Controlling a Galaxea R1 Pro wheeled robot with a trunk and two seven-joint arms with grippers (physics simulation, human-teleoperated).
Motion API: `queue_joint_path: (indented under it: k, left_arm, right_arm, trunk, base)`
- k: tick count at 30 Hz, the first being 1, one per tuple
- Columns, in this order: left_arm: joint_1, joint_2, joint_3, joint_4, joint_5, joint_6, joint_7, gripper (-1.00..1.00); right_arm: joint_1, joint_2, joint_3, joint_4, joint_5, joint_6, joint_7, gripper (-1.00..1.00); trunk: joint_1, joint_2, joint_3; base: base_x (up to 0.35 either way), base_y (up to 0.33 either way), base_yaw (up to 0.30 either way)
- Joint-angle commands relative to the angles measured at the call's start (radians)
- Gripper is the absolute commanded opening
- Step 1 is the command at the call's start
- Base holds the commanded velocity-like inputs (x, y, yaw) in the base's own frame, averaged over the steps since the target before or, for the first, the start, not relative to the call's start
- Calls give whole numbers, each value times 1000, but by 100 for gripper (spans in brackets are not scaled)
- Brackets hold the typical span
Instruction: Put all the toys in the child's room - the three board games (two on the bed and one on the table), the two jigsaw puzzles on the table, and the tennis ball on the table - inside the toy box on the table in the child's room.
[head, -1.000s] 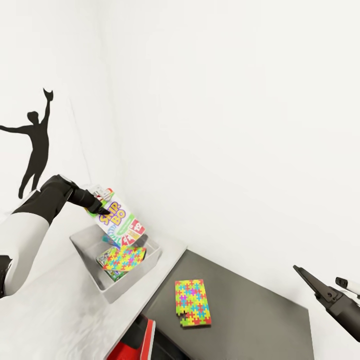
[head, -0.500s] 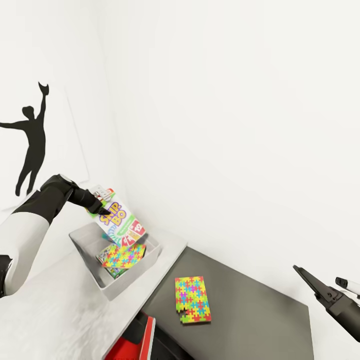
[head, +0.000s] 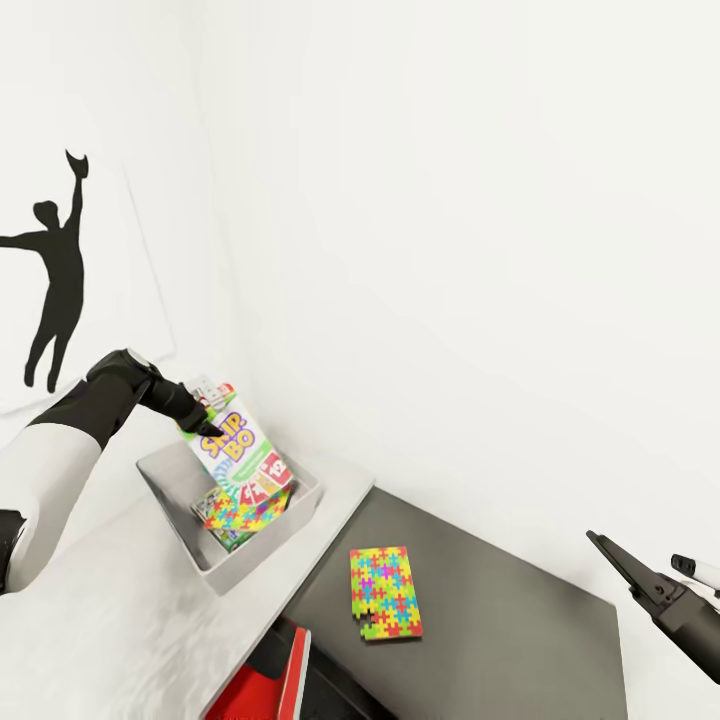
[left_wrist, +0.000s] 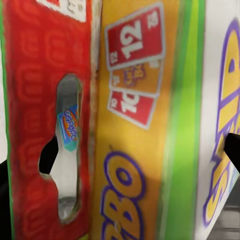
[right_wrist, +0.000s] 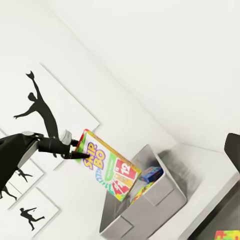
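Lowering the white-green-red SKIP-BO game box into the shallow grey toy bin, left gripper clamped on it; right gripper fingers apart. Next I release, then fetch the multicoloured puzzle slab on the dark table end.

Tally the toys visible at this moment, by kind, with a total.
Board games: 3, the SKIP-BO box in the left gripper and a blue and a green box in the toy box.
Jigsaw puzzles: 2, one in the bin, one on the table.
Total: 5

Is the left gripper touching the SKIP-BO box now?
Touching. The head view shows the left gripper clamped on the SKIP-BO box's upper edge, over the toy box.
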Motion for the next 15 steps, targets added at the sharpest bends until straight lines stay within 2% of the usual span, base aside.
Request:
queue_joint_path:
  k: [1, 4, 5, 9, 15]
  left_arm:
    - [-1, 1, -4, -1, -13, 7, -5, -100]
    - [-1, 1, -3, 0, -43, 3, -6, -100]
    - [-1, 1, -2, 0, -65, 2, -7, -100]
    - [-1, 1, -1, 1, -101, -1, -7, -100]
    - [-1, 1, 0, 2, -117, -1, -7, -100]
  right_arm:
    - [0, 0, 0, -1, -6, 7, -1, 100]
    - [0, -1, 0, -1, -6, 7, -1, 100]
    - [0, -1, 0, -1, -6, 7, -1, 100]
    - [0, -1, 0, -1, -6, 7, -1, 100]
    - [0, -1, 0, -1, -6, 7, -1, 100]
  trunk:
    - [1, -2, -4]
    - [1, -2, -9]
    - [1, -2, -10]
    - [1, -2, -17]
    - [1, -2, -27]
  base:
    - [0, 0, 0]
    - [0, 0, 0]
    - [0, 0, 0]
    - [0, 0, 0]
    - [0, 0, 0]
